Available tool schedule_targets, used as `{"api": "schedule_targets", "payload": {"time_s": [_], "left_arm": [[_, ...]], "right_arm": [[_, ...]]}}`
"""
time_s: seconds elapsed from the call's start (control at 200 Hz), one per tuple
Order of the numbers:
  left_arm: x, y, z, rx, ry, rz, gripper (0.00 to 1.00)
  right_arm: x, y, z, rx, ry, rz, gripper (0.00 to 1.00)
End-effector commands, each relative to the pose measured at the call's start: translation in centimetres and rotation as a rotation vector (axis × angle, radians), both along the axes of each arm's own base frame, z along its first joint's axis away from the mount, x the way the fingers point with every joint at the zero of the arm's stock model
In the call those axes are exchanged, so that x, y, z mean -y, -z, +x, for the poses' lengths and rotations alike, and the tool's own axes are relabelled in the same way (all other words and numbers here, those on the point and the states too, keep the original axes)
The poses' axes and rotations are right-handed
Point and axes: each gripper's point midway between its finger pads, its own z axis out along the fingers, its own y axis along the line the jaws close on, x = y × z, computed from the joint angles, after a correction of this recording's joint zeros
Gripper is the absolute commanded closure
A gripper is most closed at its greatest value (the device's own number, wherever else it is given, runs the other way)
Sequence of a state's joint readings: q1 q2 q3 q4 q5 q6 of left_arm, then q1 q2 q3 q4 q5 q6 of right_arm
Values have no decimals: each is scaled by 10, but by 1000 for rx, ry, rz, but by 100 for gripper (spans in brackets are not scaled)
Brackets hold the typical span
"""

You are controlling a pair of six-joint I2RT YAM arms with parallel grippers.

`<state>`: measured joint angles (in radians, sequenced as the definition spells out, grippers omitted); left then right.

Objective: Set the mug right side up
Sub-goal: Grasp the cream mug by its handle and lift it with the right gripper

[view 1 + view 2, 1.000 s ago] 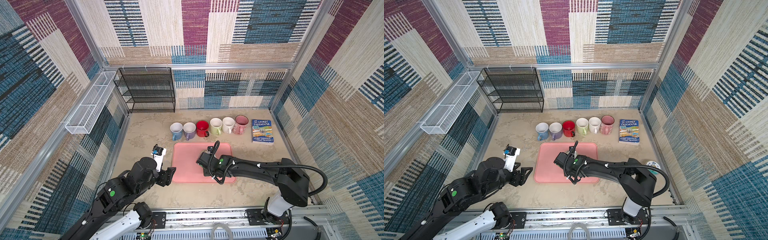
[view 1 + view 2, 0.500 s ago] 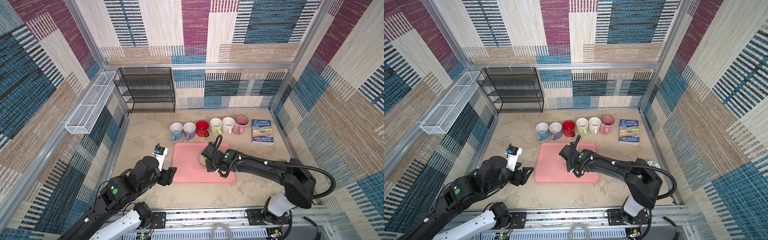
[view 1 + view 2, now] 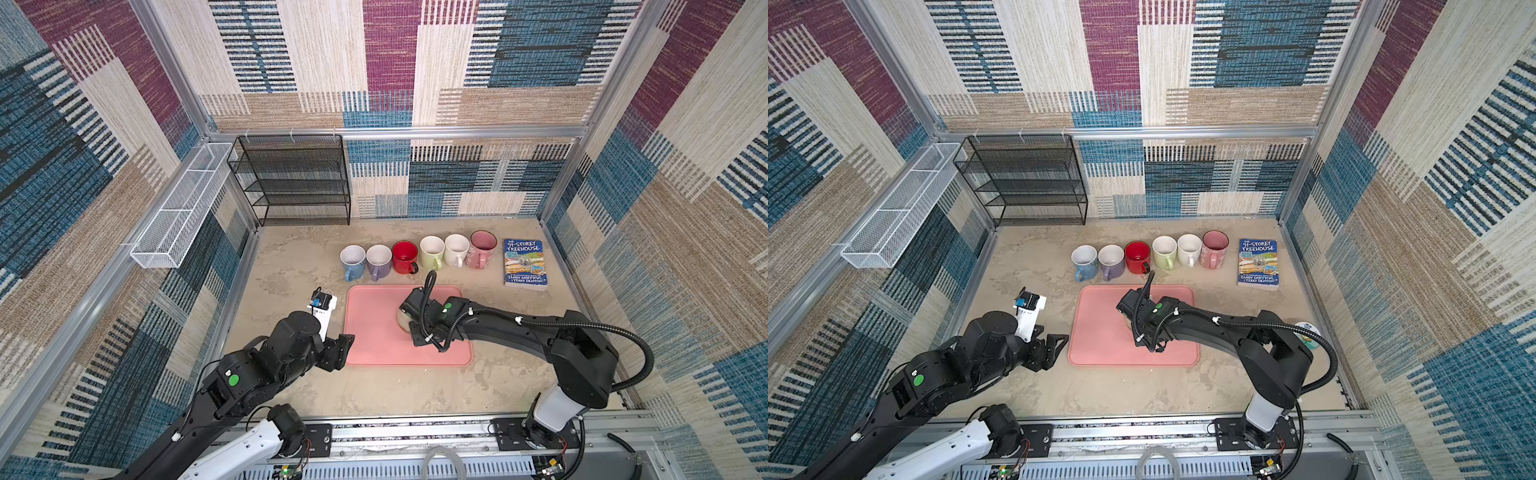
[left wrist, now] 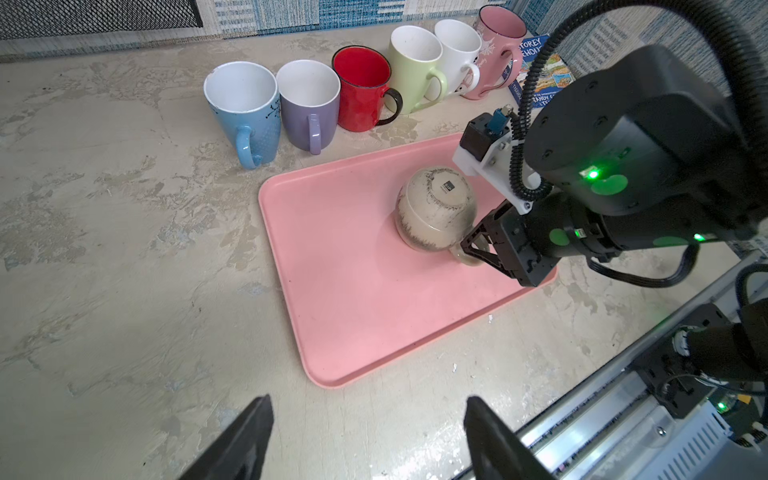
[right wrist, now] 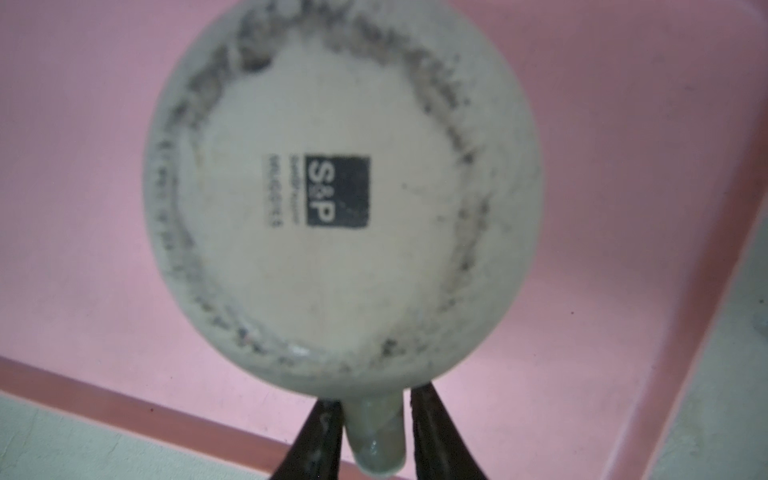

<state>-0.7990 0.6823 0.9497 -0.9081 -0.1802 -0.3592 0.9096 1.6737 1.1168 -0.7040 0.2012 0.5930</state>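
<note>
Your right wrist view blurs the mug (image 5: 340, 199): the small print beside its base logo (image 5: 337, 191) is unreadable, and you cannot tell whether the right pincer (image 5: 374, 397) presses the handle (image 5: 378, 432). In both top views the right arm (image 3: 498, 328) hides the mug except a sliver at its wrist's nine o'clock. A picture edge crops the left pincer (image 4: 368, 399).

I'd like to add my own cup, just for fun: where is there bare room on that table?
Free: the left half of the pink tray, between its rim and the upside-down mug; the tabletop between the black shelf and the row of mugs; the strip in front of the tray. Crowded: that row, and around the right pincer.
</note>
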Motion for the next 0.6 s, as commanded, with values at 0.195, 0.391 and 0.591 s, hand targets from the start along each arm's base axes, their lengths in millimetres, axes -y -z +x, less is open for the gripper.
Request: {"api": "schedule_targets", "payload": {"time_s": [0.195, 0.391, 0.591], "left_arm": [[-2, -3, 3, 26, -8, 3, 22], [-2, -3, 3, 24, -9, 5, 22], [-2, -2, 3, 23, -13, 5, 22]], "right_arm": [[-3, 2, 9, -2, -19, -3, 74], [-5, -1, 11, 4, -24, 8, 92], [-8, -6, 12, 18, -35, 32, 100]]}}
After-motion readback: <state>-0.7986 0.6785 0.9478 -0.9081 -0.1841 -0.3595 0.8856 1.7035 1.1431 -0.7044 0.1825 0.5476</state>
